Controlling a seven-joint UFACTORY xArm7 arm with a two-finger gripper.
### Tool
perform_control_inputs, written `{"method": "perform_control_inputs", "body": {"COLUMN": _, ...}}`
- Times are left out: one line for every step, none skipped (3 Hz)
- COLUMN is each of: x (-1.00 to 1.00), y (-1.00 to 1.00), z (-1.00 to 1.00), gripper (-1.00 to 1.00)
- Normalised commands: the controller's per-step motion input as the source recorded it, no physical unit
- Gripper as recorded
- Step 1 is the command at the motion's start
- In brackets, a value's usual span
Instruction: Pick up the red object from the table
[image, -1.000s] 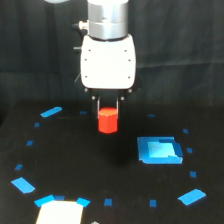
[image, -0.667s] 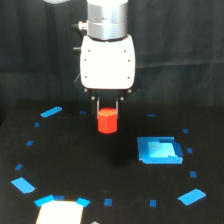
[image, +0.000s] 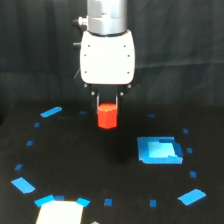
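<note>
While the white-bodied arm hangs straight down over the middle of the scene, its gripper (image: 107, 106) has its two dark fingers (image: 98, 100) clenched on the upper part of the red object (image: 106, 117), one finger on each side. Red object: short, faceted, red-orange, upright, lower half showing below the fingertips. It looks lifted clear of the table (image: 75, 155), though the dark surface gives little shadow to confirm a gap; contact with the table cannot be told for certain.

Table: flat black matte, marked with small blue tape bits set in a rough ring around the centre. A longer blue strip (image: 51, 111) lies toward the exterior view's left, behind and beside the gripper. A larger blue square (image: 159, 150) lies flat toward the exterior view's right, nearer the camera than the red object and well apart from it. Another blue patch (image: 23, 185) sits at the near left, and one more (image: 192, 196) at the near right.

At the bottom edge, left of centre, a pale whitish block (image: 59, 212) with blue pieces along its top is partly cut off by the frame. Behind everything, dark cloth backdrop (image: 30, 50).
</note>
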Motion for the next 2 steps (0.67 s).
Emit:
{"method": "perform_control_inputs", "body": {"x": -0.11, "y": 0.09, "z": 0.29, "gripper": -1.0}}
{"method": "perform_control_inputs", "body": {"x": 0.02, "y": 0.07, "z": -0.03, "gripper": -1.0}}
